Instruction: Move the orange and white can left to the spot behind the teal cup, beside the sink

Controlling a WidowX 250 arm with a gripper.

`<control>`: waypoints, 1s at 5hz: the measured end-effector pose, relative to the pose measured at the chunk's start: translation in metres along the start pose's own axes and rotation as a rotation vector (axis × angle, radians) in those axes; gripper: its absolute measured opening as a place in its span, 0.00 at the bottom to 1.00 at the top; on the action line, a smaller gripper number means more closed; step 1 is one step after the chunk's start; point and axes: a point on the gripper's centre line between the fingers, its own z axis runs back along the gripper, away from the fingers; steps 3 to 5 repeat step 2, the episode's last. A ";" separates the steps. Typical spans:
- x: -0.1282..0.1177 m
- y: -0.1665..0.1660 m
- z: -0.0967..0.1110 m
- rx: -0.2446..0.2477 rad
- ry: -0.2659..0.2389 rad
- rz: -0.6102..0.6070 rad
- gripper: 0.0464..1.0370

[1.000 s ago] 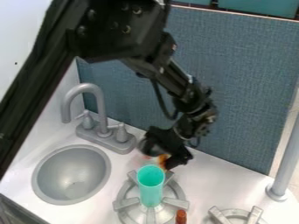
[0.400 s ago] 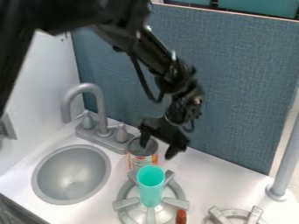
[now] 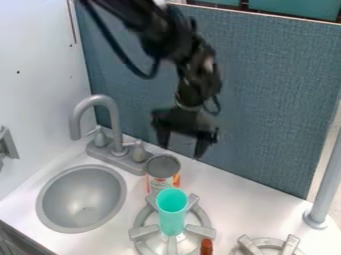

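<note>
Gripper [image 3: 181, 145] is hanging just above the can [image 3: 163, 172], fingers spread wide, nothing in them. Using the can as landmark: sink [image 3: 81, 199] to its left, burner [image 3: 190, 234] in front, teal cup [image 3: 172, 211] on that (pretty snug back there, nearly touching the can).

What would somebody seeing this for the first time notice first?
Probably the bright turquoise cup, upright on the stove burner nearer the sink. Next, the black end effector, hanging open before the blue panel, with the can behind the cup nearest to it.
</note>
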 end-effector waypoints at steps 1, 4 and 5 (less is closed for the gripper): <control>-0.035 -0.003 0.040 -0.086 0.070 -0.070 0.96; -0.070 -0.028 0.062 -0.136 0.135 -0.200 0.96; -0.070 -0.028 0.062 -0.136 0.135 -0.200 0.96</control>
